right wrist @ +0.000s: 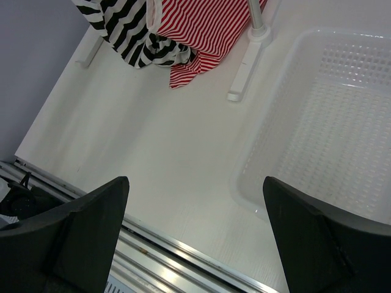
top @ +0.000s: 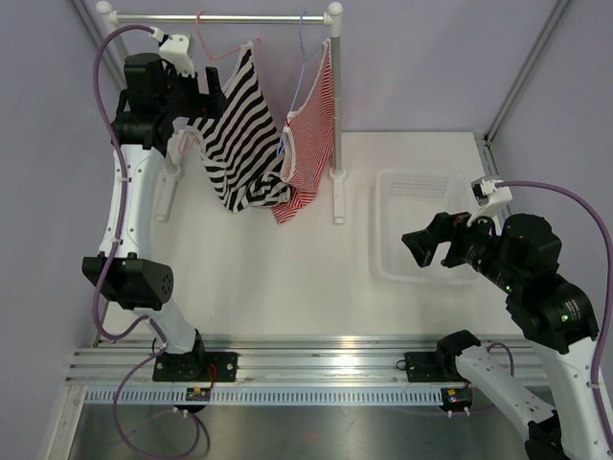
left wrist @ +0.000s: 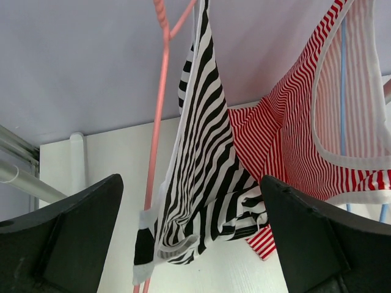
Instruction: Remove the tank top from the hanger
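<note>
The tank top (left wrist: 201, 152) hangs on the hanger (left wrist: 160, 91), not yet removed; left hand (left wrist: 190, 183) and right hand (right wrist: 195, 183) are spread, empty.

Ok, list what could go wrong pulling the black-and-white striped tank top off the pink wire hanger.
1. The open left gripper frames the thin pink wire hanger as well as the black-and-white striped tank top; closing may pinch both.
2. The red-and-white striped top hangs against it and could get dragged along.

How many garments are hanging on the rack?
2. The tank top on the pink hanger, toward the rail's left; the red-striped top on the blue hanger, just right of it. None appear hidden.
</note>
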{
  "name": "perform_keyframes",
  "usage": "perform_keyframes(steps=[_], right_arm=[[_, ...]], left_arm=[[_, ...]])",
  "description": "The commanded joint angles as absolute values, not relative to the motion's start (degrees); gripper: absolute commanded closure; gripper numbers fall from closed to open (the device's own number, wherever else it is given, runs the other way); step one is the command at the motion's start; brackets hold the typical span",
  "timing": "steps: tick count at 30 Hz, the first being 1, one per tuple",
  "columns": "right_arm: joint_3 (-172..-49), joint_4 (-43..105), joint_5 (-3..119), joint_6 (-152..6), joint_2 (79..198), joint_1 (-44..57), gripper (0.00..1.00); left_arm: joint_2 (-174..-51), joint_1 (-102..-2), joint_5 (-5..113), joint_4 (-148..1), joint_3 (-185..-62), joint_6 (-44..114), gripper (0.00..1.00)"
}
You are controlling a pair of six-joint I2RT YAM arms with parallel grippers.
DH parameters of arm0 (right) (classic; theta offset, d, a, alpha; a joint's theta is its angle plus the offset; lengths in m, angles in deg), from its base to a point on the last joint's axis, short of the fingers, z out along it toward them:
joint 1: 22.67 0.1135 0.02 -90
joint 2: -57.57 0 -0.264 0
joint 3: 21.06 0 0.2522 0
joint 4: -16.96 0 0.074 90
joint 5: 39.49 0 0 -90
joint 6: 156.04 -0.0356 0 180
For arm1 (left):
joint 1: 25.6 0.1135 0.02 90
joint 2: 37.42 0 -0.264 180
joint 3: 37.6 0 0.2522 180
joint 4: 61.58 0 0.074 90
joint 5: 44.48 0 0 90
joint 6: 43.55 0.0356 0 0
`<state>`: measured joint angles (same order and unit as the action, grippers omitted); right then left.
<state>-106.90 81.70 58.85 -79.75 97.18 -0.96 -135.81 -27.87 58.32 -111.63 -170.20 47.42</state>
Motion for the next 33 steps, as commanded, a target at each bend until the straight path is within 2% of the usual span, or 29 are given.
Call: perform_keyframes(steps=[1, 4, 7, 9, 11, 12, 14, 16, 21, 22, 24, 25, 27, 30, 33], right_arm=[[-106.37, 82.49, 60.36, -79.13, 96.77, -0.61, 0.01], [-105.75, 82.75, 60.18, -79.48, 96.94, -0.61, 0.00], [-106.10, 83.19, 60.44, -80.27, 97.55, -0.53, 0.01], [-106.37, 83.19, 60.97, -80.45, 97.91, -0.61, 0.01], [-106.63, 83.45, 61.06, -80.72, 98.17, -0.61, 0.01], [-106.72, 83.63, 60.88, -80.72, 98.35, -0.53, 0.00], [-106.98, 83.81, 60.53, -81.15, 98.61, -0.61, 0.01], [-106.98, 83.54, 60.53, -81.42, 98.70, -0.61, 0.01], [-106.98, 83.02, 61.41, -82.21, 100.01, -0.61, 0.01], [-107.07, 83.02, 61.50, -82.30, 100.28, -0.61, 0.01], [-107.16, 82.58, 61.67, -82.47, 100.54, -0.61, 0.01], [-106.98, 82.49, 61.67, -82.47, 100.54, -0.61, 0.01], [-106.63, 81.88, 61.59, -82.56, 100.72, -0.61, 0.00], [-105.93, 81.00, 62.20, -82.74, 101.33, -0.53, 0.01], [-105.66, 80.30, 62.90, -82.83, 101.86, -0.53, 0.01]], left_arm=[[-136.03, -26.75, 60.90, -108.39, -173.44, 51.01, 0.02], [-137.79, -25.61, 62.56, -108.30, -174.58, 51.11, 0.05], [-140.60, -24.29, 65.20, -109.09, -177.30, 50.49, 0.15], [-141.92, -24.02, 68.10, -109.00, -178.62, 49.87, 0.31], [-142.45, -24.02, 68.47, -107.60, -178.45, 49.18, 0.34], [-143.32, -23.93, 68.20, -107.33, -178.97, 49.00, 0.40], [-144.64, -23.85, 68.11, -108.03, -180.11, 49.17, 0.41], [-145.88, -23.50, 68.11, -108.74, -181.52, 49.08, 0.48], [-147.11, -23.23, 69.52, -108.04, -181.87, 48.12, 0.57], [-147.37, -23.14, 69.86, -108.21, -182.14, 47.77, 0.65], [-147.64, -23.14, 69.78, -107.95, -182.58, 47.33, 0.70], [-147.55, -23.14, 69.61, -107.95, -182.84, 46.98, 0.81], [-146.94, -23.14, 68.90, -107.60, -183.28, 46.71, 0.84], [-145.18, -23.14, 68.20, -106.37, -183.11, 43.82, 0.97], [-144.04, -23.14, 66.10, -105.05, -182.76, 42.23, 1.00]])
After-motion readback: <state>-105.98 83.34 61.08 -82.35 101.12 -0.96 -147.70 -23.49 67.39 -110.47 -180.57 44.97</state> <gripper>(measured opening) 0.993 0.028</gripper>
